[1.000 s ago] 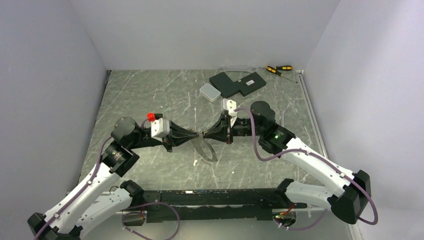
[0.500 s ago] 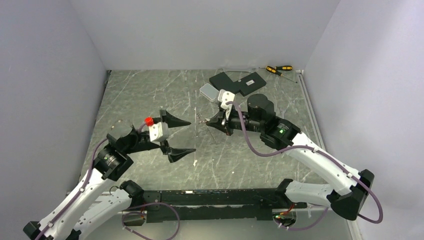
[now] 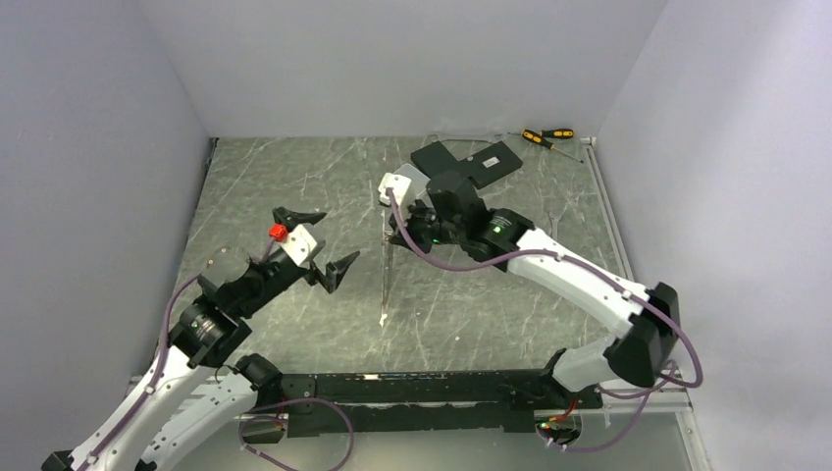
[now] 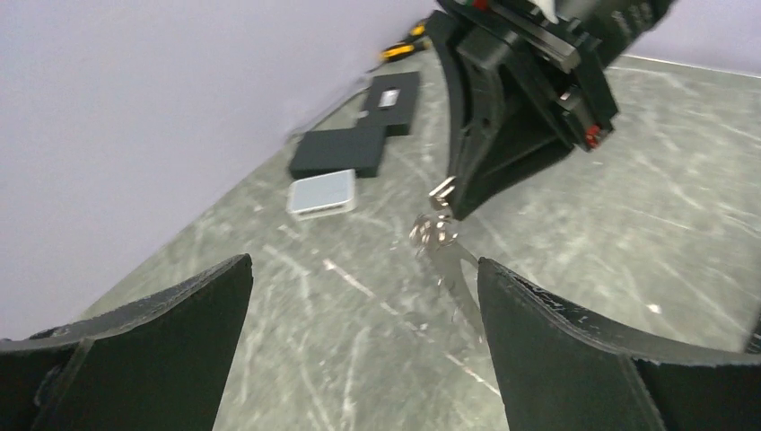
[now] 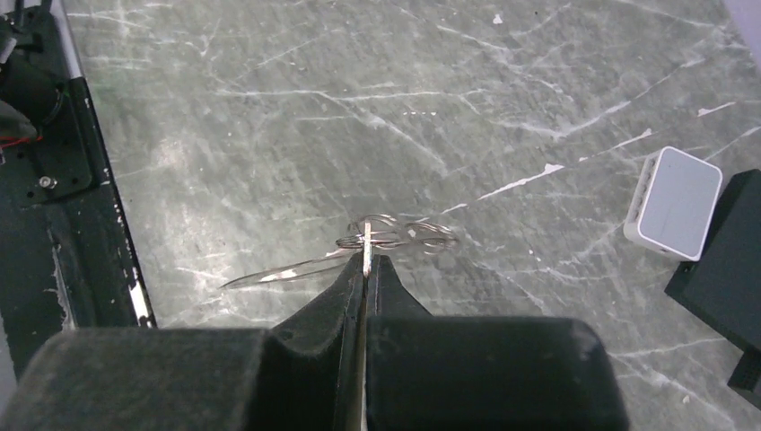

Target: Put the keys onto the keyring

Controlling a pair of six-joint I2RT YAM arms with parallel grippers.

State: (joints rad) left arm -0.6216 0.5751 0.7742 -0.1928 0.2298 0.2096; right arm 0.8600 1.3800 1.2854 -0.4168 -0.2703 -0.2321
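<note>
Nearest the bases, the left end effector (image 3: pixel 329 238) hung over the tabletop (image 3: pixel 275 177) with its jaws spread wide and nothing between them. Just beyond it, the keyring (image 3: pixel 386 285) dangled edge-on in the air, pinched at its top by the right end effector (image 5: pixel 366 260), whose fingers were pressed tight together on the wire. The keys (image 5: pixel 399 235) bunched just beside those fingertips; whether they were threaded on the loop could not be told. Farther back lay a small white box (image 5: pixel 673 202), flat black plates (image 3: pixel 481 162) and, at the far edge, screwdrivers (image 3: pixel 547 135).
</note>
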